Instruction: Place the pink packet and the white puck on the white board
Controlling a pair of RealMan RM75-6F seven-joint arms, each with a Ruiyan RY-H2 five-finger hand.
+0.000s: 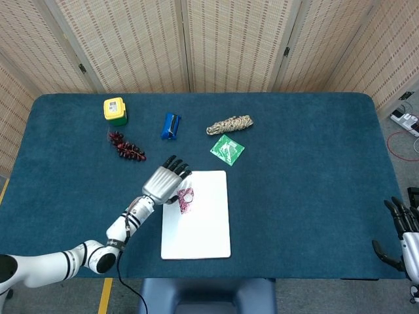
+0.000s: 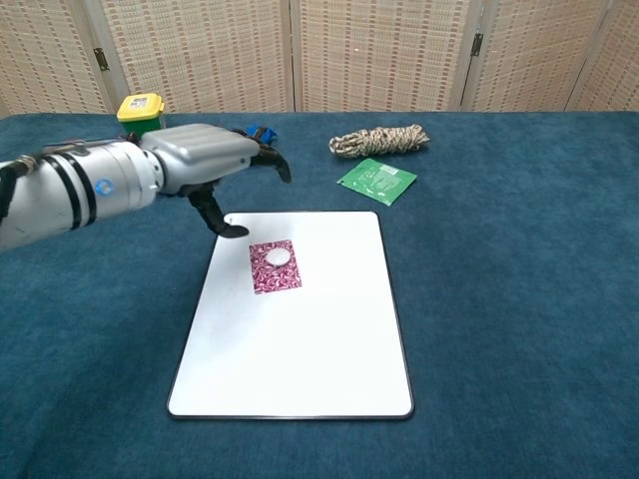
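Note:
The white board (image 1: 203, 226) (image 2: 310, 349) lies near the table's front edge. On its upper left part rests the pink packet (image 1: 186, 199) (image 2: 274, 272), and the white puck (image 1: 185, 194) (image 2: 277, 256) sits on top of the packet. My left hand (image 1: 162, 181) (image 2: 205, 170) hovers over the board's upper left corner, left of the packet, fingers spread and empty. My right hand (image 1: 404, 230) shows at the far right edge of the head view, off the table's corner, fingers apart and holding nothing.
Along the back lie a yellow-and-green box (image 1: 114, 110) (image 2: 141, 115), a dark red berry cluster (image 1: 126, 148), a blue packet (image 1: 170, 125), a rope coil (image 1: 230, 124) (image 2: 379, 140) and a green packet (image 1: 227, 149) (image 2: 375, 180).

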